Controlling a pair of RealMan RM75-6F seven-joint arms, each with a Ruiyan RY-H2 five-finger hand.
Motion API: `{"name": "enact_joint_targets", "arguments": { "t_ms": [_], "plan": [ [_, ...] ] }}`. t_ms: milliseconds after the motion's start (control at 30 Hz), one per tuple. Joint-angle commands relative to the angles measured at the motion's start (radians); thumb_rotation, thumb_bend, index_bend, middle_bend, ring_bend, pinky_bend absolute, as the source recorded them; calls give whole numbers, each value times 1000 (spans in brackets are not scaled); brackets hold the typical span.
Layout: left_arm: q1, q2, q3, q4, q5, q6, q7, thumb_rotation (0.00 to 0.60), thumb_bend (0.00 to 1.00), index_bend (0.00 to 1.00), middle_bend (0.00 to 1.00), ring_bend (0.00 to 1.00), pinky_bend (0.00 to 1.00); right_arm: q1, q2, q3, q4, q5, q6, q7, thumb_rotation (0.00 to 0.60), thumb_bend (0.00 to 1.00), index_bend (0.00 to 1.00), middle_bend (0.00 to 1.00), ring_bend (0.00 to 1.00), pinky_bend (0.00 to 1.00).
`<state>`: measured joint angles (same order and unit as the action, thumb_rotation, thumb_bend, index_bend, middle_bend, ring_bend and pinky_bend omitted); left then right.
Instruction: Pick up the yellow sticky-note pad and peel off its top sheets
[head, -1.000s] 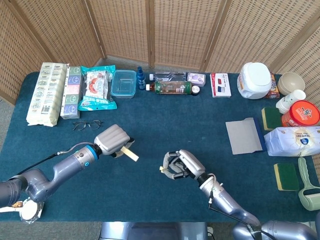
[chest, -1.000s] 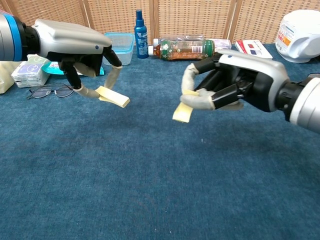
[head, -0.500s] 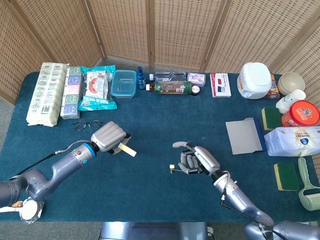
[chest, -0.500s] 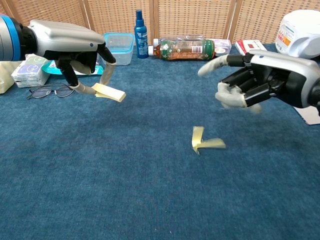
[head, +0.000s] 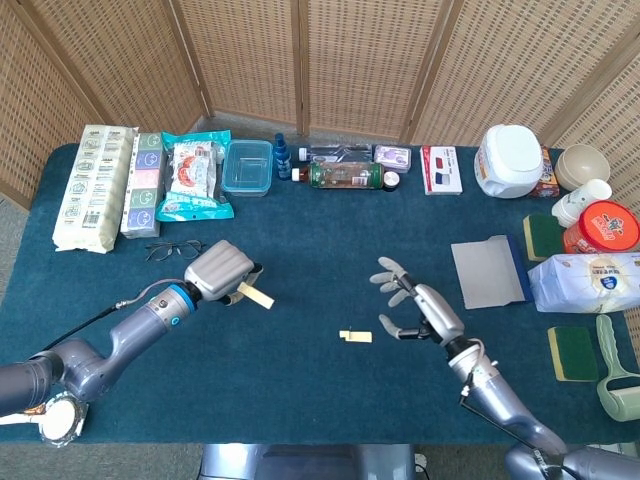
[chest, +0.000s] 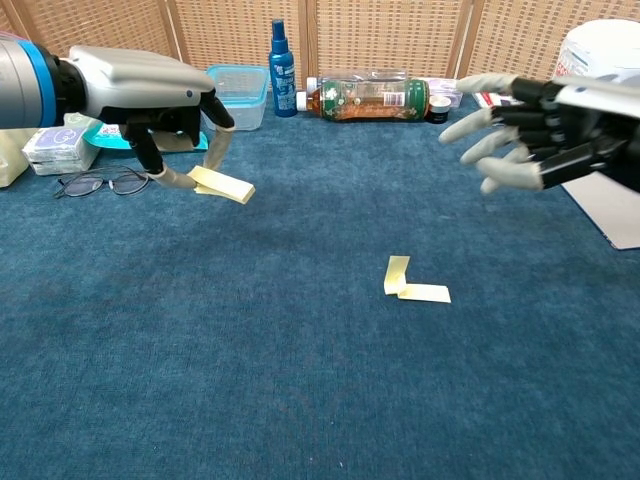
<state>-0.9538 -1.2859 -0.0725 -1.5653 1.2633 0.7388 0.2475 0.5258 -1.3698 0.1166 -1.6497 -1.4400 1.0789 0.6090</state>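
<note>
While I hover both arms over the blue surface (chest: 250, 380):
Left hand (chest: 160, 100): pinching yellow sticky-note pad (chest: 222, 184), held above surface.
Right hand (chest: 545, 130): fingers spread, holding nothing, raised.
Peeled sheets (chest: 415, 284): lying on surface between my hands, folded.
Glasses (head: 172, 249): near left hand.

My left hand (chest: 165, 105): silver-grey shell on back, black palm parts, pale beige fingertip covers. Blue ring at wrist, grey metallic forearm, thin black cable alongside. My right hand (chest: 545, 130): same silver shell, black inner frame, beige fingers (head: 393, 276); grey arm behind.
</note>
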Motion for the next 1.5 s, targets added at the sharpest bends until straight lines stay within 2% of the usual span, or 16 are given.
{"name": "enact_joint_targets", "arguments": {
  "t_ms": [33,100,367,500,767,800,833,933,1133,1300,1500],
  "plan": [
    [-5,-10,-5,-1,-27,-6,26,600,299,329,691,717,882,-11,13,-1,0,-4,13,9,600,434,25,245,254,378],
    [-5,-13,-6,-4,-37,-4,37,600,285,259,604,635,807,-16,18,0,1,-6,19,13,600,434,27,242,249,374],
    [10,1,-10,-31,-65,21,51,600,248,159,418,431,638,-33,34,2,8,-11,41,25,600,434,28,242,235,364],
    [33,27,-10,-60,-68,49,34,600,246,152,394,394,581,-39,44,4,7,-14,52,25,600,434,32,229,188,301],
    [121,85,11,-135,-60,145,-13,600,245,152,373,368,541,-61,70,9,-3,0,77,-10,600,434,46,202,128,226],
    [139,97,19,-148,-54,165,-14,600,245,152,372,367,538,-65,73,10,-4,6,83,-20,600,434,51,200,125,221],
    [207,138,44,-193,-52,247,-26,600,245,152,372,365,535,-77,84,9,-6,9,103,-69,600,434,53,200,122,218],
    [294,187,80,-257,-14,348,-42,600,244,152,370,361,530,-92,100,7,-32,25,119,-157,600,434,57,194,108,197],
    [464,258,159,-311,72,531,-71,600,242,152,365,360,523,-141,117,-6,-61,47,190,-349,600,434,58,188,88,175],
    [603,257,209,-296,141,681,-104,600,242,152,365,357,521,-186,106,-22,-78,43,256,-450,600,434,73,188,86,174],
    [729,231,246,-251,207,807,-126,600,242,152,365,353,519,-235,95,-49,-78,3,342,-624,600,433,114,192,86,174]
  ]
}}
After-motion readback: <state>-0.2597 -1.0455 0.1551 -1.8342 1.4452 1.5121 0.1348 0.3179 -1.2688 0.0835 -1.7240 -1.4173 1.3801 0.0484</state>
